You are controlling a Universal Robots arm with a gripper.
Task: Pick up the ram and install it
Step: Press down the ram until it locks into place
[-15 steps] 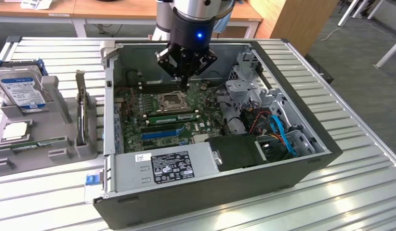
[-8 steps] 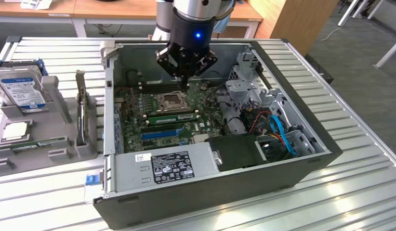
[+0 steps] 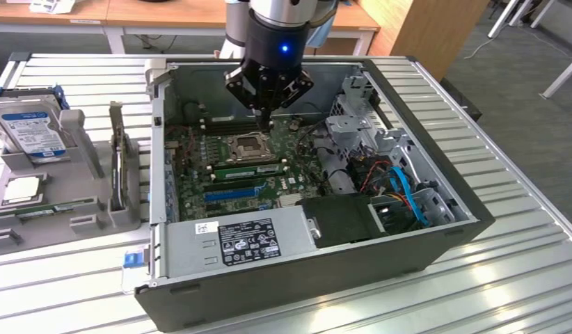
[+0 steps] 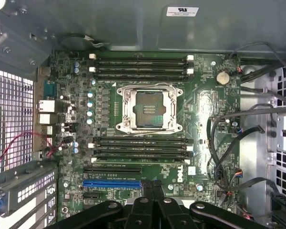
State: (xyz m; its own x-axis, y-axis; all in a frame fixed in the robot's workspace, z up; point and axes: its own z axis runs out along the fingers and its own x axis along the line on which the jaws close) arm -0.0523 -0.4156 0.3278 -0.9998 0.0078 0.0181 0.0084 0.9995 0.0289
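A robot arm reaches straight down into an open computer case (image 3: pixel 397 104), its black tool (image 3: pixel 270 120) poised above the motherboard (image 3: pixel 221 149) with its fingers (image 4: pixel 152 193) pressed together and nothing between them. In the exterior view the arm's dark wrist, lit by a small blue lamp, stands vertical over the far half of the board, the tool's tip just above the far bank of memory slots (image 3: pixel 238 125) and just beyond the empty processor socket (image 3: pixel 250 147). From the wrist view the closed fingers meet near the blue expansion slot (image 4: pixel 112 182), and the socket (image 4: pixel 149 110) sits between two banks of black memory slots (image 4: pixel 140 67). A green ram (image 3: pixel 247 168) stick lies seated on the near side of the socket in the exterior view, in the bank between socket and blue slot (image 3: pixel 232 193); in the wrist view the stick is hard to make out. The power supply (image 3: pixel 239 240) with its black label fills the case's near edge, and blue and orange cables (image 3: pixel 407 191) coil at the exterior view's right. The case rests on a slatted metal table (image 3: pixel 509 271). At the exterior view's left, a grey parts holder (image 3: pixel 77 209) carries a hard drive (image 3: pixel 28 131) standing upright, a processor chip (image 3: pixel 21 189) lying flat, and another green stick (image 3: pixel 54 209) lying in its front groove.
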